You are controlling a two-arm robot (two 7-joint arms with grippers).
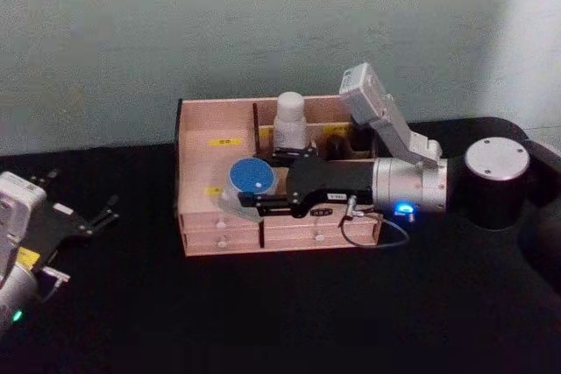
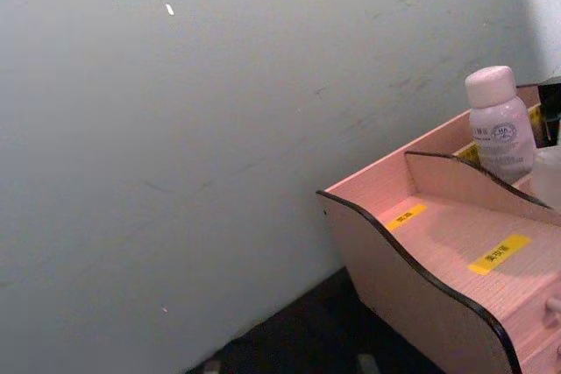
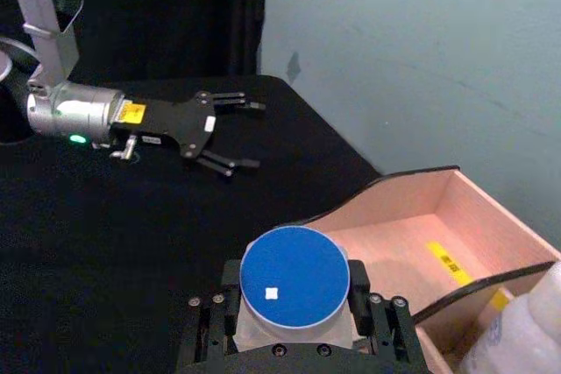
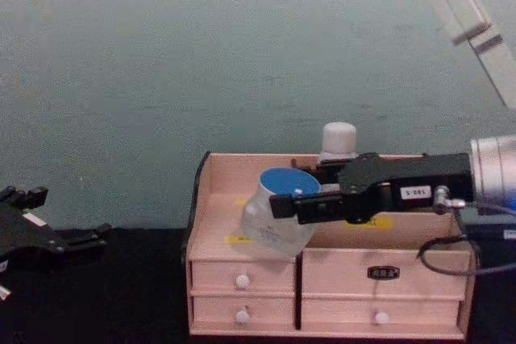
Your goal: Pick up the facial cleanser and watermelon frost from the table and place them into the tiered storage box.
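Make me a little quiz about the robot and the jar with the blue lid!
1. True or false: the right gripper is holding the blue-lidded jar over the tiered storage box.
2. Where does the white-capped bottle stand? A) on the table B) in the box's back compartment C) in the left gripper
3. Fill in: the left gripper, low over the table on the robot's left, is ____.
Key: 1 true; 2 B; 3 open.

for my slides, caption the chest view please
Right tool holds a blue-lidded jar over the tiered storage box; left tool sits open at far left.
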